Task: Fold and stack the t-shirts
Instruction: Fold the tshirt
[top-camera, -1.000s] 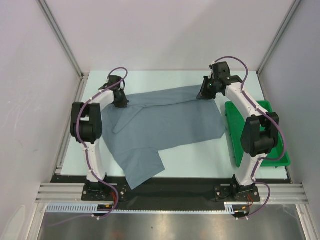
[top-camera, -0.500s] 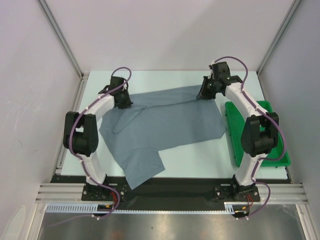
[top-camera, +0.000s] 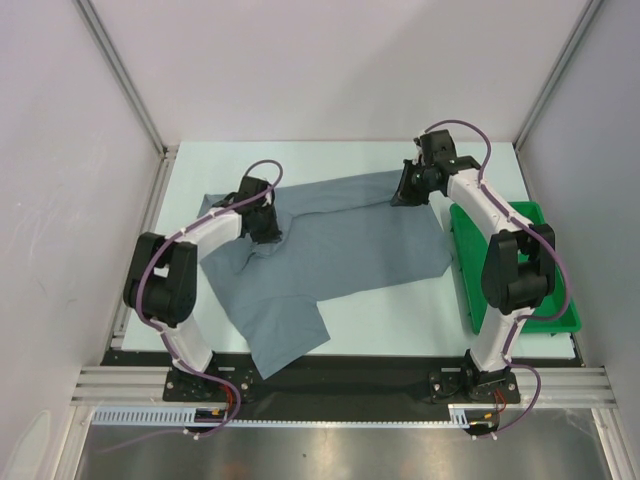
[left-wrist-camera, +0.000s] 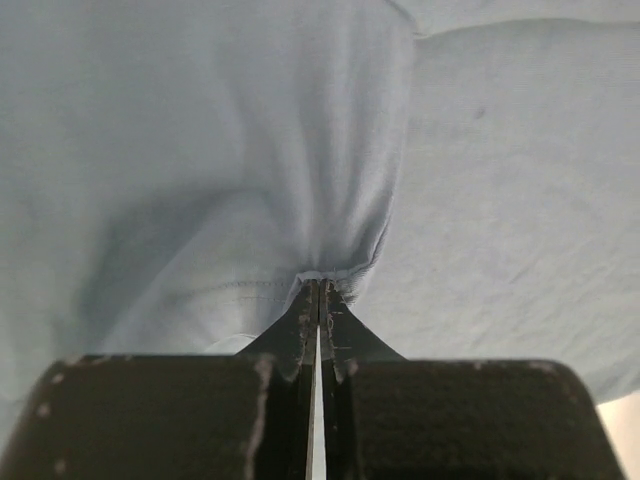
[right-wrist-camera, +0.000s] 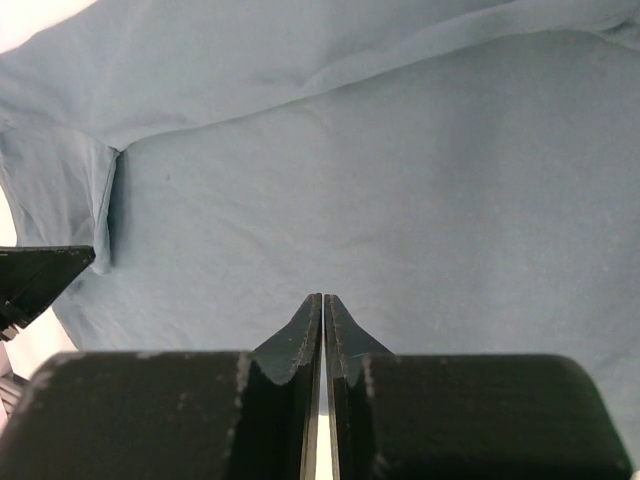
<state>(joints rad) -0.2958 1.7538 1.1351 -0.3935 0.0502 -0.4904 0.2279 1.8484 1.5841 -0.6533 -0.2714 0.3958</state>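
The t-shirt — soft, matte slate-grey jersey, lightly rumpled — lies spread over the middle of the pale table. Its long axis runs from 9 o'clock up to 2 o'clock; a sleeve at 7 o'clock reaches the dark near edge. The left gripper, at 10 o'clock, has its fingers pinched tight on a puckered, stitched hem. The right gripper, at 1 o'clock, has its fingers pressed together over flat cloth — none is caught. A glossy green tray sits at 3 o'clock.

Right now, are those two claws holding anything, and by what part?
The left gripper pinches the t-shirt by a stitched hem edge. The right gripper is shut; it holds nothing.
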